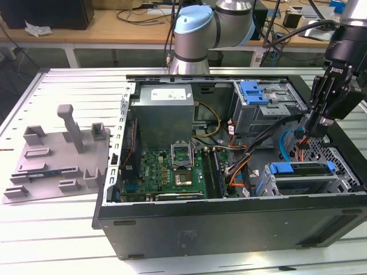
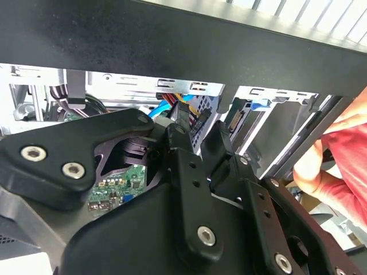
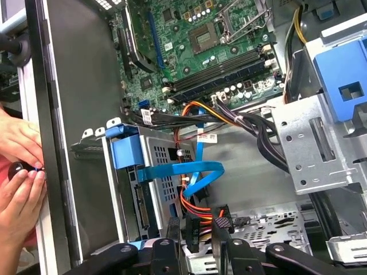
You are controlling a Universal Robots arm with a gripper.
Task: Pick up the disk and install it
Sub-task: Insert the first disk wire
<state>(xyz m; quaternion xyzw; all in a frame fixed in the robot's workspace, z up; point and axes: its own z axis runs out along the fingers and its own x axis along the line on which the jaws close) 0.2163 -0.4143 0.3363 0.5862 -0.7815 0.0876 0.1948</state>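
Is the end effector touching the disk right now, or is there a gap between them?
Apart. In the exterior view the end effector hangs above the disk, with cables visible in the gap.

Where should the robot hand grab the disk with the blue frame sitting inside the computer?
Probably by the blue bracket along the disk's exposed edge, coming in through the case's open side. The disk sits edge-out in the metal bay, whose walls cover its flat faces, so that blue edge looks free to pinch. Mind the blue cable beside it.
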